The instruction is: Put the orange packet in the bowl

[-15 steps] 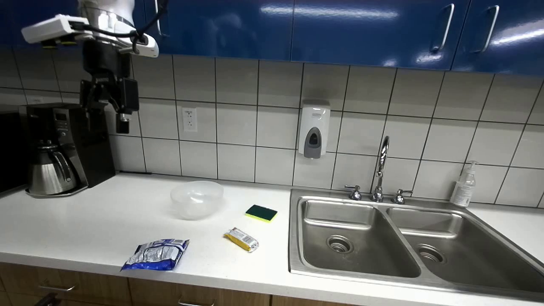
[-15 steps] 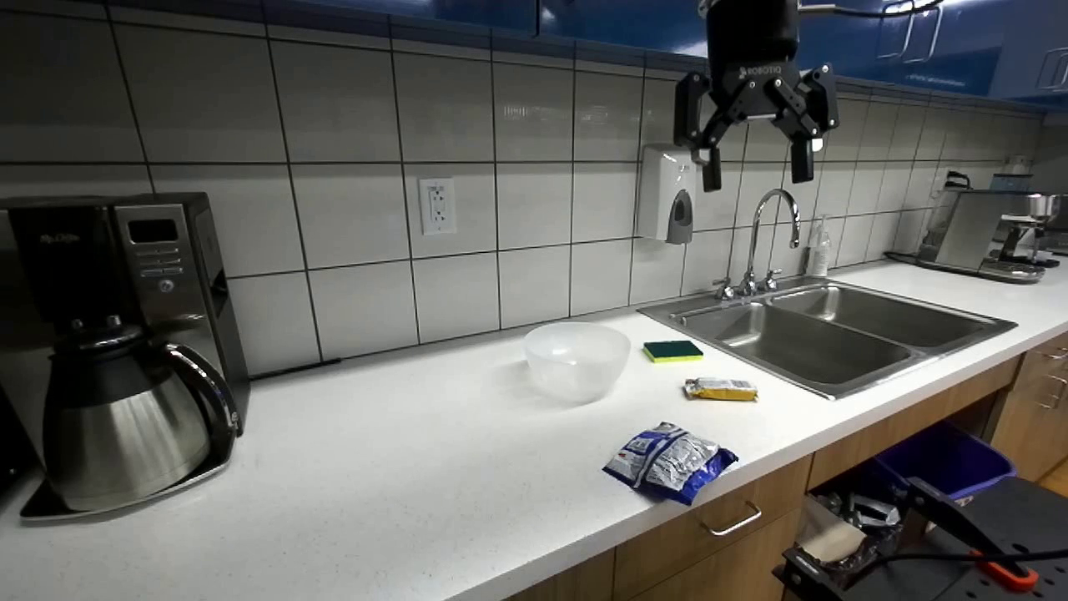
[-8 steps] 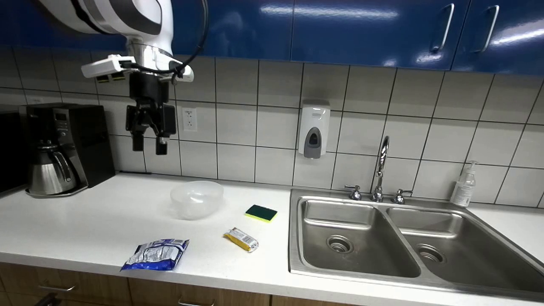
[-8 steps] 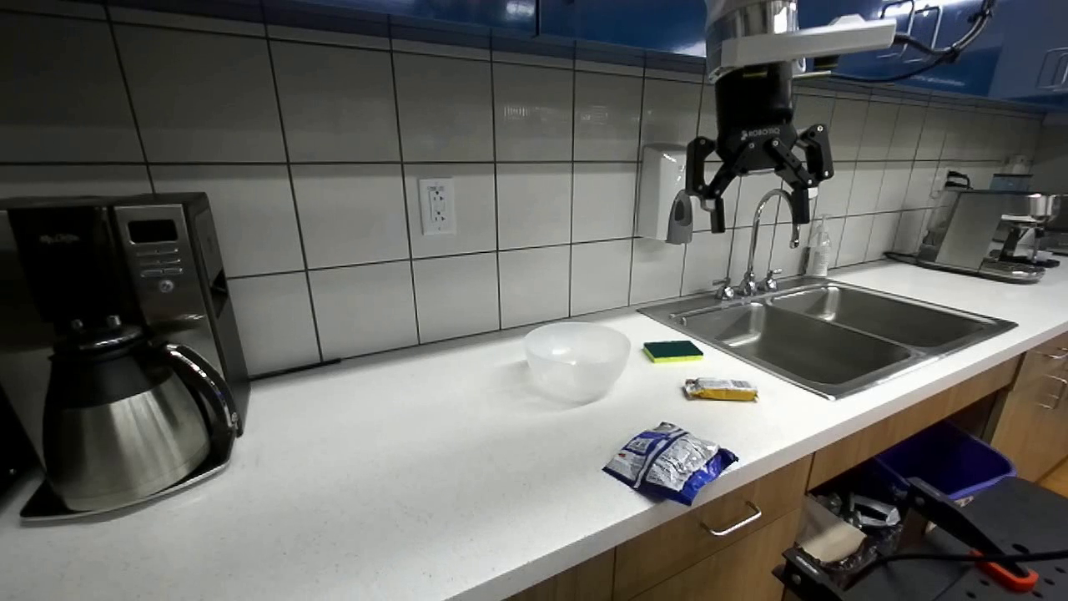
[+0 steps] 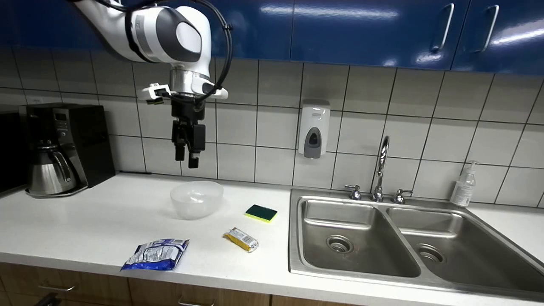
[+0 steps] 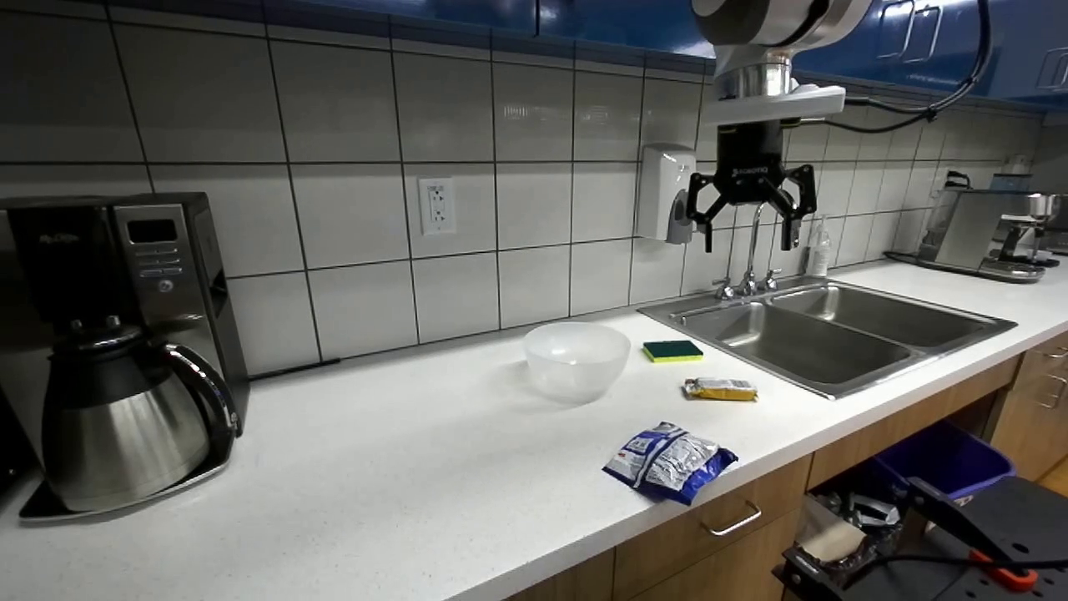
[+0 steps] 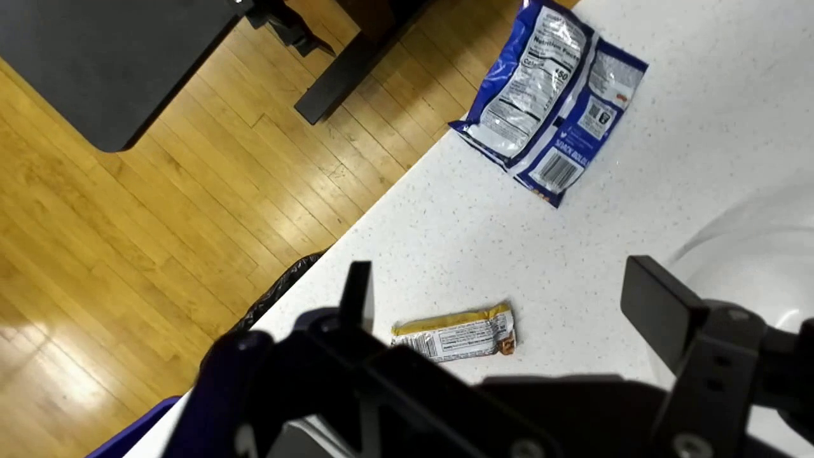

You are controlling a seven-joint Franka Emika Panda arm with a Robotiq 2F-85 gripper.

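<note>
Gripper point(image 6: 749, 240), black, one. Hangs from the white and grey arm point(image 5: 178, 34) above the desk point(image 6: 400, 451), fingertips down. I count two fingers, spread wide apart, with nothing held between them.

Orange packet point(image 5: 241, 240), small, one. Golden-yellow along one side, with a white printed panel and barcode. Lies flat on the desk, outside the bowl point(image 5: 196, 208) and near the sponge point(image 5: 261, 212). In the wrist view it shows in the gap between the fingers, one corner passing behind the gripper.

Bowl, round, whitish, translucent, one. Stands upright on the desk, toward the tiled wall point(image 5: 238, 119).

Sponge, dark green over yellow, one. Lies flat between the bowl and the sink point(image 5: 294, 242), touching neither.

Blue-and-white packet point(image 6: 672, 462), crinkled, one. Lies at the front edge of the desk, printed side up, apart from the bowl and the orange packet.

Sink, steel, two basins, set into the desk. Chrome faucet point(image 5: 382, 160) with two handles along its back; clear pump bottle point(image 5: 464, 189) standing behind.

Coffee maker point(image 6: 167, 275), black and steel, carafe point(image 6: 125, 442) in place. Stands on the desk, well apart from the bowl.

On the wall: white soap dispenser point(image 5: 316, 119), white outlet point(image 5: 189, 119); blue cabinets point(image 5: 361, 34) above.
</note>
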